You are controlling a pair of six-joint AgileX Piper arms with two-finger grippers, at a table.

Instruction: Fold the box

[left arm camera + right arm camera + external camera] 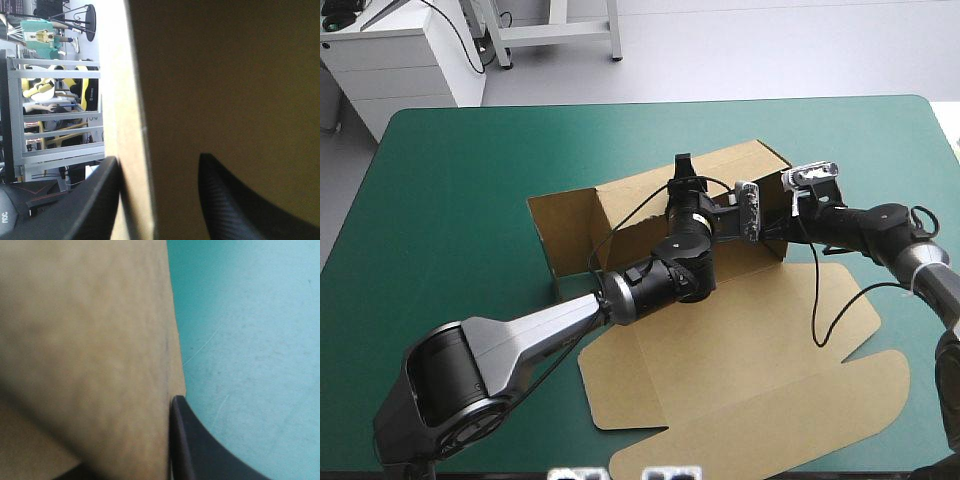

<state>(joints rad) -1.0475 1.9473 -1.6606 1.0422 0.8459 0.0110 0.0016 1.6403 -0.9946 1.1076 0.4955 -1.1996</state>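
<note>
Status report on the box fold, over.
Left gripper open, astride the far wall of the box. Right gripper shut on the box at its right-hand end. Walls up, lid flat. No obstruction seen.

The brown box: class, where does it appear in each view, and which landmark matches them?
High view: the box lies mid-table, far walls raised, lid flat toward the near edge.
Left wrist view: its raised wall stands between the left claw's open fingers.
Right wrist view: its board fills the space beside the right claw, teal-green cover beyond.
Shared landmark: the raised brown walls, one at each claw.
</note>
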